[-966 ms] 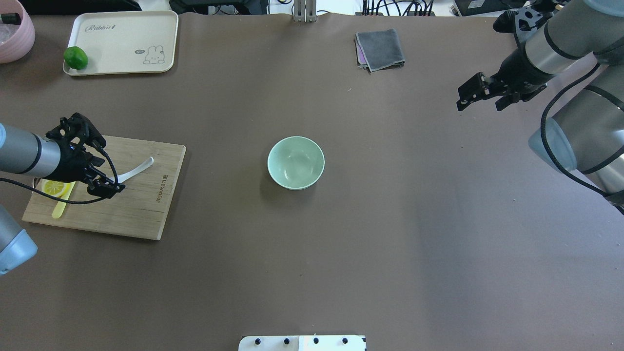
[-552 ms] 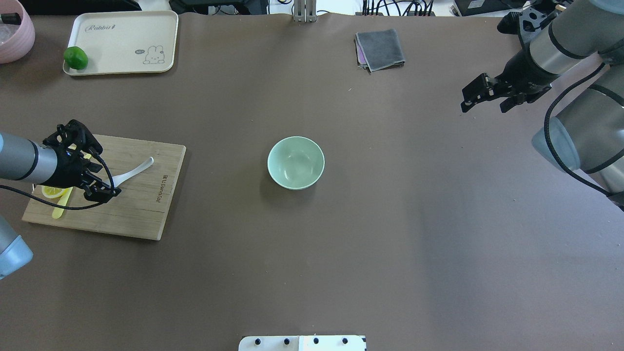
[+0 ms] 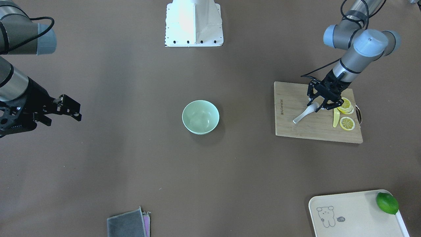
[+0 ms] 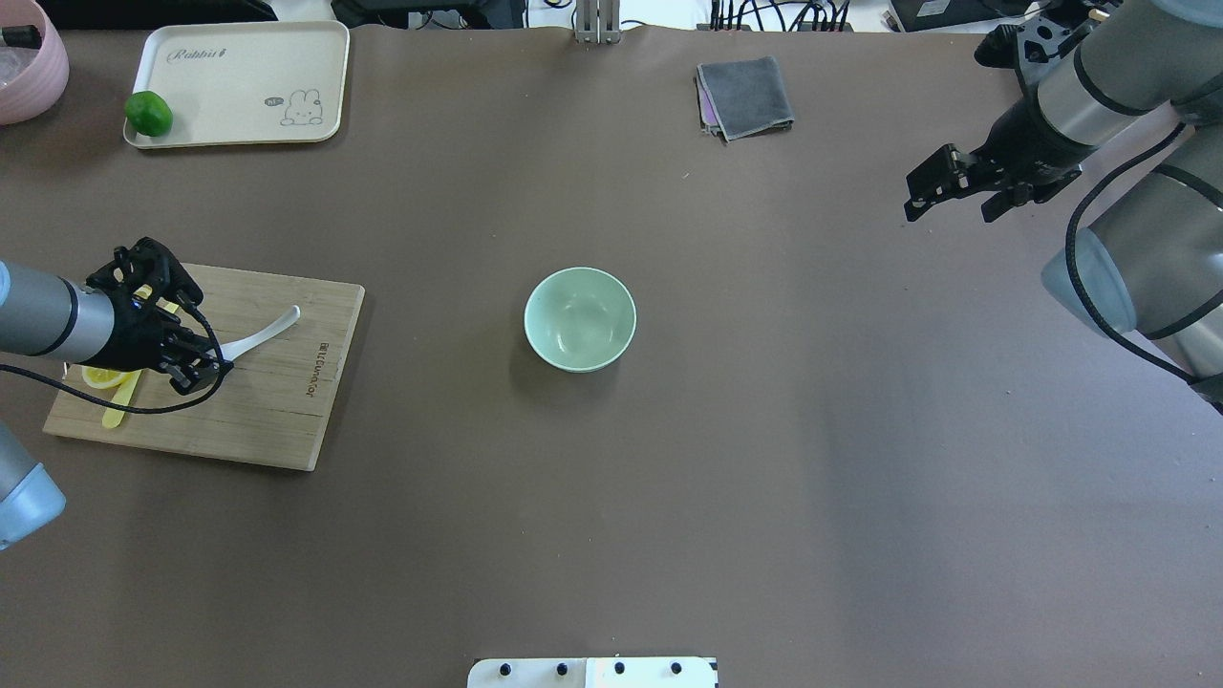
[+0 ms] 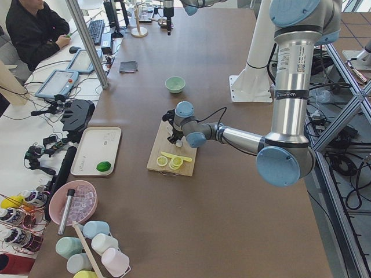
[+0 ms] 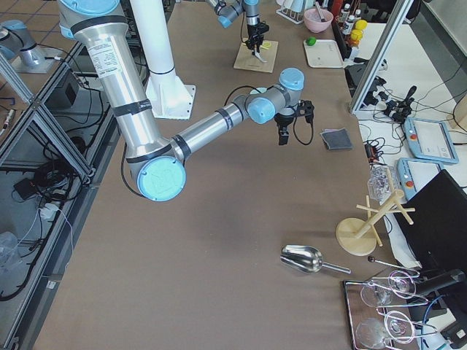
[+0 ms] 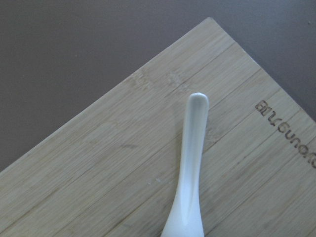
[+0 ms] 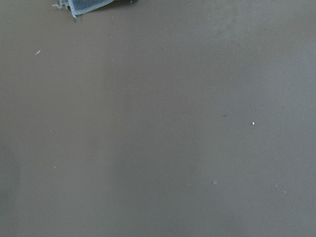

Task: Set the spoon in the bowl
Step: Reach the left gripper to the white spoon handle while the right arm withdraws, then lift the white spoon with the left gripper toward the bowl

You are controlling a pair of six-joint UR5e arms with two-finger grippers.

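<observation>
The white spoon [image 4: 270,330] lies on a wooden cutting board [image 4: 277,401] at the table's left, handle pointing toward the bowl. It also shows in the front view [image 3: 302,115] and the left wrist view [image 7: 192,163]. The pale mint-green bowl [image 4: 580,318] stands empty at the table's centre, also in the front view [image 3: 200,117]. My left gripper [image 4: 203,368] is low over the spoon's scoop end, closing, with a finger on either side [image 3: 316,106]. My right gripper [image 4: 948,196] is open and empty, high at the far right [image 3: 64,115].
Lemon slices [image 3: 347,122] and a yellow knife [image 3: 335,118] lie on the board behind my left gripper. A cream tray [image 4: 239,57] with a lime [image 4: 148,113] and a pink bowl [image 4: 24,67] sit far left. A grey cloth [image 4: 745,96] lies at the far middle.
My left gripper has sunk toward the board and drawn back a little over the spoon's scoop end. My right arm shifted slightly to the right. Spoon and bowl have not moved.
</observation>
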